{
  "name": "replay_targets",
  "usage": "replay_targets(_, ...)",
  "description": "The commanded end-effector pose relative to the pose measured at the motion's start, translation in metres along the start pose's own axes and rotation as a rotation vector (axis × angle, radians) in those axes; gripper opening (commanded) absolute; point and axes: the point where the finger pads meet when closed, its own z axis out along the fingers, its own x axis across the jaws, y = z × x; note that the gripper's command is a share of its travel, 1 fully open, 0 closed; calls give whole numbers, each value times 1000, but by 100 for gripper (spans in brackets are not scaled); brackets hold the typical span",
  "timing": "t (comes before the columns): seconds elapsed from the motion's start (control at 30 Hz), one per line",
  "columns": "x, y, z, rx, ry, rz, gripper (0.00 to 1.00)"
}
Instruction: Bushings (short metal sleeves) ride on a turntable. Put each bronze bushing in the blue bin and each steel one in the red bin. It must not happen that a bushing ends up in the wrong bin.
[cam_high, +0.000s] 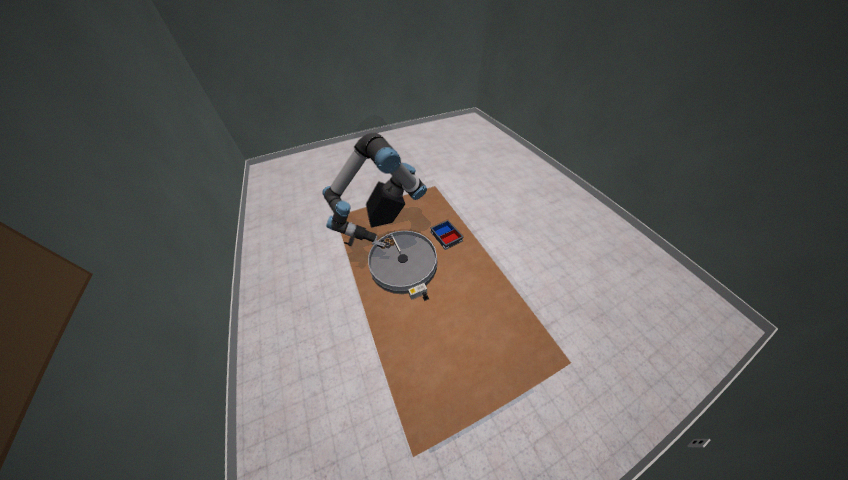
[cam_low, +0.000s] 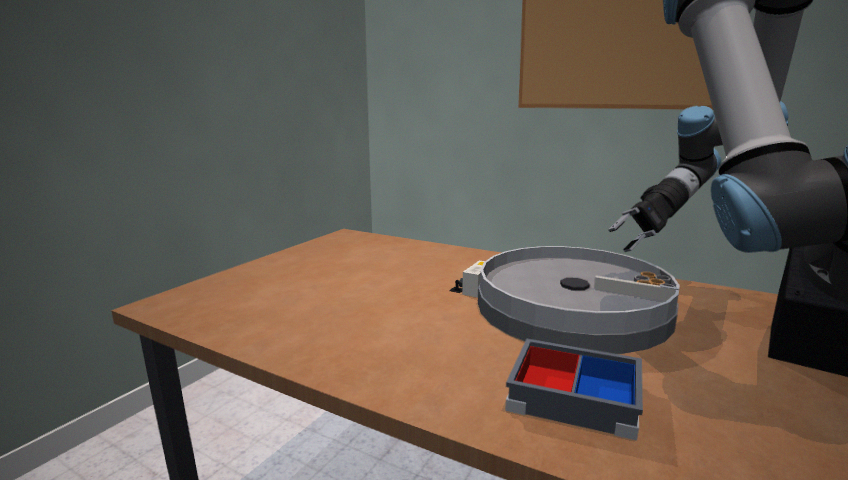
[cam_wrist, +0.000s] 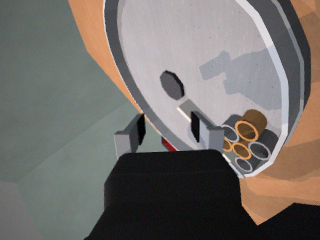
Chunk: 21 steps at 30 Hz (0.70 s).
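While my arm (cam_low: 737, 89) bends down at right of frame, the gripper (cam_low: 630, 231) hangs released above the turntable (cam_low: 571, 315) rim, grasping nothing.

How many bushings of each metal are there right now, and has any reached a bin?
Bronze bushings: 3
Steel bushings: 3
Total: 6, approximate, since the cluster is tight and partly hidden in the wrist view. All sit on the turntable; none shows in the blue bin or the red bin.
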Motion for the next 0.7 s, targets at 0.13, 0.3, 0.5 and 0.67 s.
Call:
replay_targets(0.13,0,0,0,1,0,-1,100)
replay_targets(0.3,0,0,0,1,0,-1,100)
replay_targets(0.5,0,0,0,1,0,-1,100)
replay_targets(0.67,-22,21,10,1,0,-1,100)
